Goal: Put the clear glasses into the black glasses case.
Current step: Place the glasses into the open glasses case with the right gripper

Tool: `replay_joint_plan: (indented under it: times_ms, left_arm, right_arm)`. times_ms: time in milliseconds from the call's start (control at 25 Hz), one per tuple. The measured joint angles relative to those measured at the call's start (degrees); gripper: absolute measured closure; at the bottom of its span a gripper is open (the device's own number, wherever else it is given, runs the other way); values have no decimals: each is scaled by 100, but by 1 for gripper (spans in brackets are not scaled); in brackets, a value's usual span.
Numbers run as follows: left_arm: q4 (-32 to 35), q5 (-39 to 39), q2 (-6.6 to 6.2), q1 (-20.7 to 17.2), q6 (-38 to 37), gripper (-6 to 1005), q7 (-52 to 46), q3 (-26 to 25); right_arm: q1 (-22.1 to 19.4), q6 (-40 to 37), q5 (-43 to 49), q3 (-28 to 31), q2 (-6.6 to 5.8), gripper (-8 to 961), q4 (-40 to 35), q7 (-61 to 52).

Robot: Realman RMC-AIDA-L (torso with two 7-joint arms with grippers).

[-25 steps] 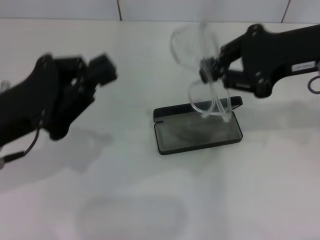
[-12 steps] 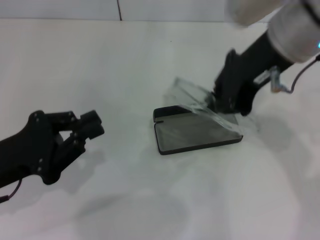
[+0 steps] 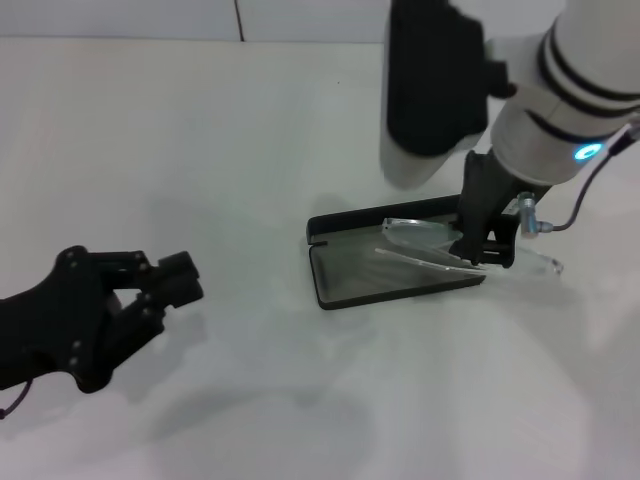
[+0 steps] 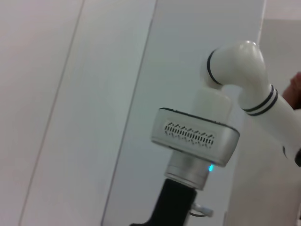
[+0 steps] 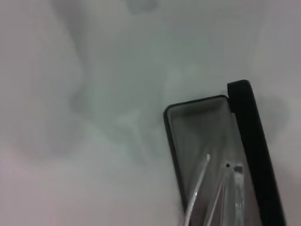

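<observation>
White tabletop [image 3: 250,120] | your right gripper [image 3: 478,248] is pinching the clear glasses [image 3: 440,245], lowering them aslant so they seat inside the open black glasses case [image 3: 345,285] near the middle | left gripper [image 3: 165,285] is idling at the left edge, fingers nearly closed, holding nothing.

A plain white, matte flat tabletop [image 3: 250,130] fills the scene. Behind its far edge runs a pale wall [image 3: 150,18] split by 1 thin dark vertical seam [image 3: 239,20].
</observation>
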State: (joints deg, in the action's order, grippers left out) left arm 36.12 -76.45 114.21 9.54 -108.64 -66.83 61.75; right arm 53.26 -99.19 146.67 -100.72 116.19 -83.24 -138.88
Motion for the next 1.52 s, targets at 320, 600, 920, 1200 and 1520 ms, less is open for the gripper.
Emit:
replay_joint_plan:
  times_ms: [320, 600, 920, 1200, 1520]
  left_arm:
    - [-124, -178, -13, 164, 23, 870, -24, -10]
    - [-351, -200, -20, 284, 30, 870, -31, -20]
    - [-367, -291, -75, 222, 31, 871, -32, -23]
    - [-379, -294, -96, 169, 31, 871, -31, -23]
    - [-378, -295, -89, 171, 36, 871, -23, -78]
  right_arm:
    - [-34, 967, 548, -856, 0, 855, 45, 73]
    - [-161, 1349, 572, -1118, 0, 856, 100, 212]
    - [-235, 1706, 610, -1493, 0, 856, 172, 212]
    - [-241, 1700, 647, -1479, 0, 855, 42, 199]
    - [-376, 1561, 659, -1474, 0, 855, -308, 203]
